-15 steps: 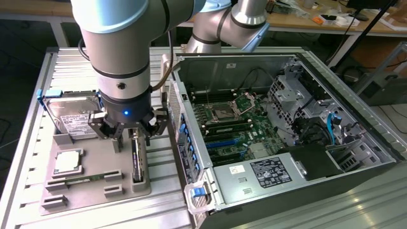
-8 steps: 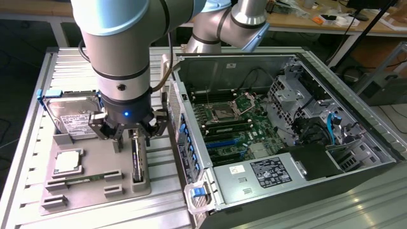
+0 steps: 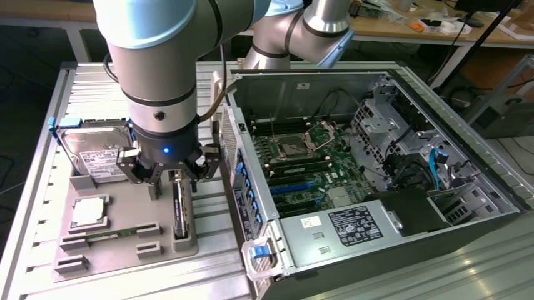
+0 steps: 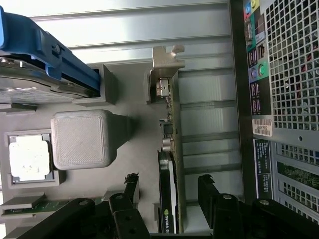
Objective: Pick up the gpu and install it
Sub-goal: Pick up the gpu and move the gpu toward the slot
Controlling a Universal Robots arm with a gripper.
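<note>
The gpu (image 3: pixel 179 211) (image 4: pixel 168 199) stands on edge in a grey tray (image 3: pixel 125 253) just beside the computer case (image 3: pixel 376 156). Its long axis runs parallel to the case's ported wall (metal bracket (image 4: pixel 167 64) at one end). The end effector (image 3: pixel 172 181) (image 4: pixel 168 181) hangs wide open, fingers either side of the card, gripping nothing.

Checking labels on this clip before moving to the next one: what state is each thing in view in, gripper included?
gripper: open, fingers either side of the gpu, not closed on it.
gpu: standing on edge in its slot on the tray, not installed.
hard drive: seated in its tray holder.
processor chip: flat in its tray pocket.
memory stick: in its tray slot.
computer case: side open, inside exposed.
</note>
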